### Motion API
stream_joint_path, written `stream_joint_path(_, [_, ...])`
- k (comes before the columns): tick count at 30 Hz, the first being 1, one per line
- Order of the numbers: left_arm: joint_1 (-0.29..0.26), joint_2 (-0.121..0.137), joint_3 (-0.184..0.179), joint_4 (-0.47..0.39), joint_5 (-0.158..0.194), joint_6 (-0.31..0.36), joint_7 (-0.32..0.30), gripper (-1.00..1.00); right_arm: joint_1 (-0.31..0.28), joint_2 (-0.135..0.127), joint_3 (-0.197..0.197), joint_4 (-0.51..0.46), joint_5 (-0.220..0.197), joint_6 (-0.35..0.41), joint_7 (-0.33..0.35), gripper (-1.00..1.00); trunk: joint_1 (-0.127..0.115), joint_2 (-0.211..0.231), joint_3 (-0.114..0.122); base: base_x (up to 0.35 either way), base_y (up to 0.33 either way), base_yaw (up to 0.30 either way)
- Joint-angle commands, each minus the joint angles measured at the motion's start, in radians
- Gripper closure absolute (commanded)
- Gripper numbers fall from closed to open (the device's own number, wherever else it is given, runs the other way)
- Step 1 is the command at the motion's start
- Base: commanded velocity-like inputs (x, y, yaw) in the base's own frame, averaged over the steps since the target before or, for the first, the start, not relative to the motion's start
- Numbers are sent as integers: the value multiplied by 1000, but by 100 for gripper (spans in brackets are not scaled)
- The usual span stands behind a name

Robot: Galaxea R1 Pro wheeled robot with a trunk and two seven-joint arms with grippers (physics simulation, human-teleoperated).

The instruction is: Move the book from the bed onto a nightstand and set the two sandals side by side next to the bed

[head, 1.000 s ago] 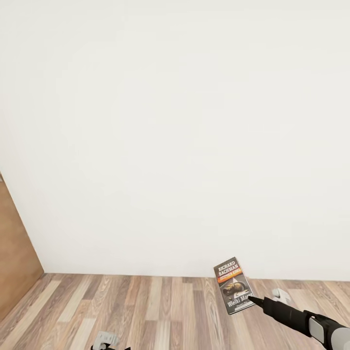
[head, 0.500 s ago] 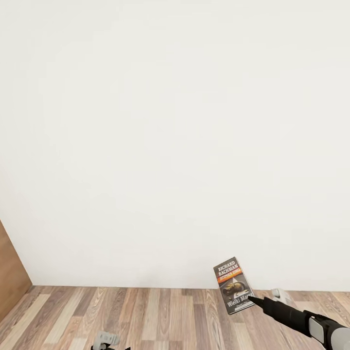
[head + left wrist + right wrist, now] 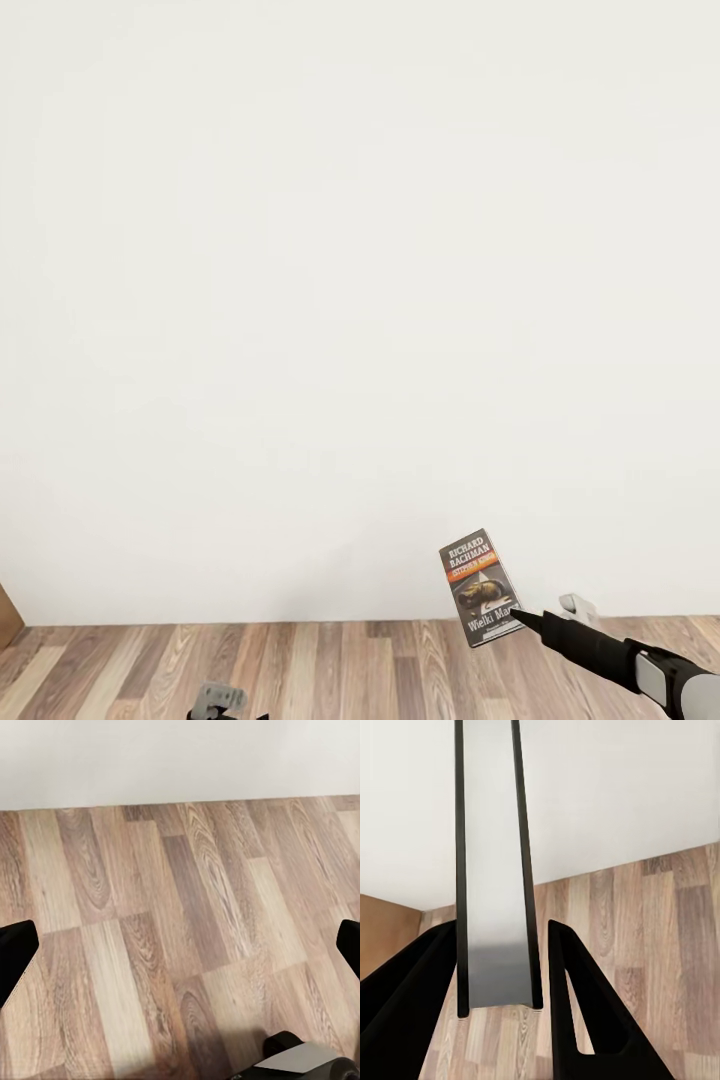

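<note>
Clearly off the bed and in transit: book (image 3: 481, 588) held up in the air by its lower corner, cover facing the head camera, slightly tilted, white "Richard Bachman" lettering and orange band legible. Clamped in the right gripper (image 3: 520, 615), low at the right of the head view. Seen edge-on from the right wrist as a pale slab with dark borders (image 3: 495, 870), between the two dark fingers (image 3: 585, 1005), which close narrow on it, the left one touching it, a thin gap showing at the right one.

Left gripper (image 3: 180, 952) idle and holding nothing, fingertips spread wide to the two sides of the left wrist view, bare planks between them.

Beyond the book: plain white wall (image 3: 350, 300) across most of the head view, strip of brown wood-plank floor (image 3: 330, 660) at its foot, sliver of brown panel (image 3: 6, 605) at the far left edge. No nightstand in view from here to set the book on.

Judged progress: first half of the book step done, namely the pick-up. Left to do: reaching a nightstand, lowering the book flat onto its top, letting go. After that, both sandals to fetch and lay side by side next to the bed; nothing here tells whether that part is started. Roughly a quarter along, probably less.
</note>
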Motion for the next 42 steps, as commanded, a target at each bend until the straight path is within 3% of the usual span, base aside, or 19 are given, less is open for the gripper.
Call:
stream_joint_path(1, [0,0,8,1,-11,-6,-2,-100,-1,0,-1,2,-12,10,5,100,1,-1,0,321,0,-83])
stream_joint_path(22, [0,0,8,1,-11,-6,-2,-100,0,1,-1,2,-12,10,5,100,1,-1,0,319,0,-77])
stream_joint_path(42, [0,0,8,1,-11,-6,-3,-100,0,1,-1,3,-12,10,5,100,1,-1,0,27,0,-248])
